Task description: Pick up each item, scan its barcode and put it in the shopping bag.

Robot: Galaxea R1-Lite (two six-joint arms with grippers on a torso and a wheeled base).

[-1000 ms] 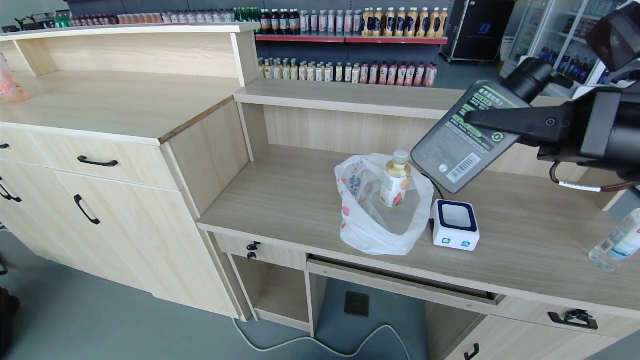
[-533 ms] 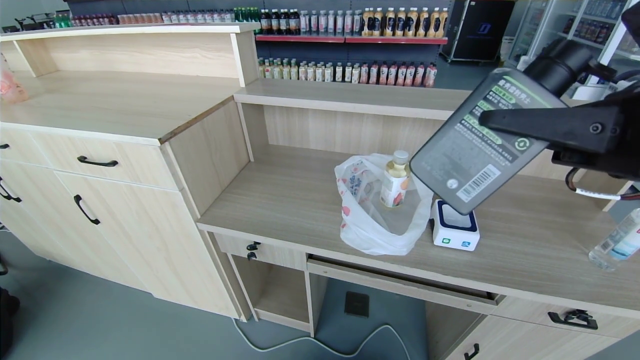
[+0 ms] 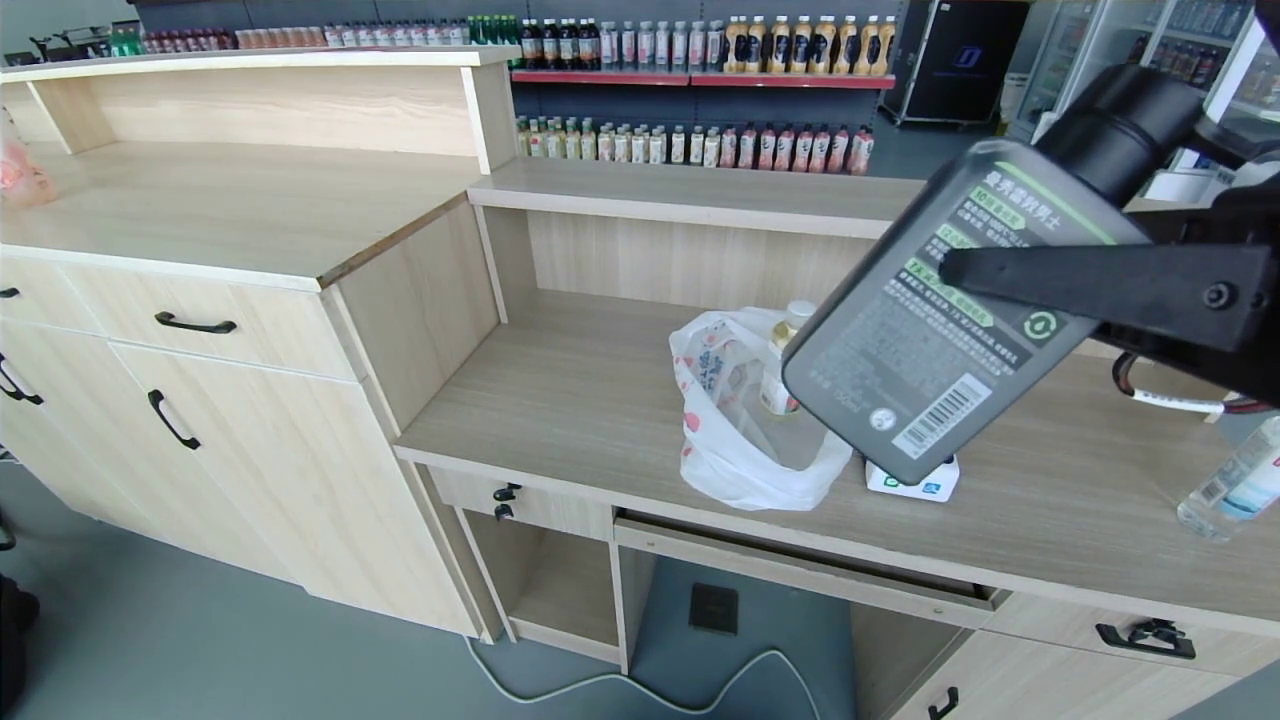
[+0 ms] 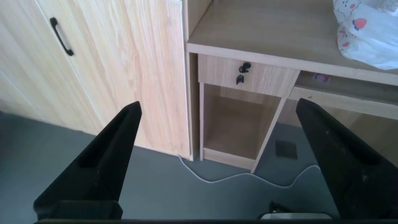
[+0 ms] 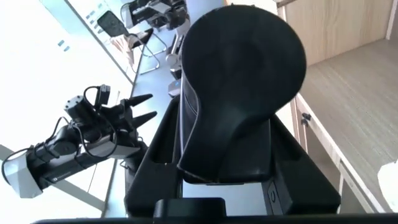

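Observation:
My right gripper [image 3: 1000, 280] is shut on a dark grey bottle [image 3: 920, 350] with a black cap, held tilted above the desk. Its barcode label faces the head camera. The bottle hangs over the white scanner [image 3: 915, 485] and hides most of it. Just left of the scanner stands the white shopping bag [image 3: 730, 440], with a tea bottle [image 3: 785, 375] upright inside. In the right wrist view the black cap [image 5: 242, 81] sits between the fingers. My left gripper [image 4: 217, 109] hangs open and well above the height of the desk top, away from the bag [image 4: 370, 31].
A clear water bottle [image 3: 1235, 485] stands at the desk's right edge. The light wood desk [image 3: 600, 400] has a raised counter on the left and a shelf behind. Drink shelves line the back wall. A cable runs over the floor under the desk.
The right gripper has carried the dark bottle left and nearer to the head camera, so it now covers the scanner and part of the bag. Bag and tea bottle have not moved.

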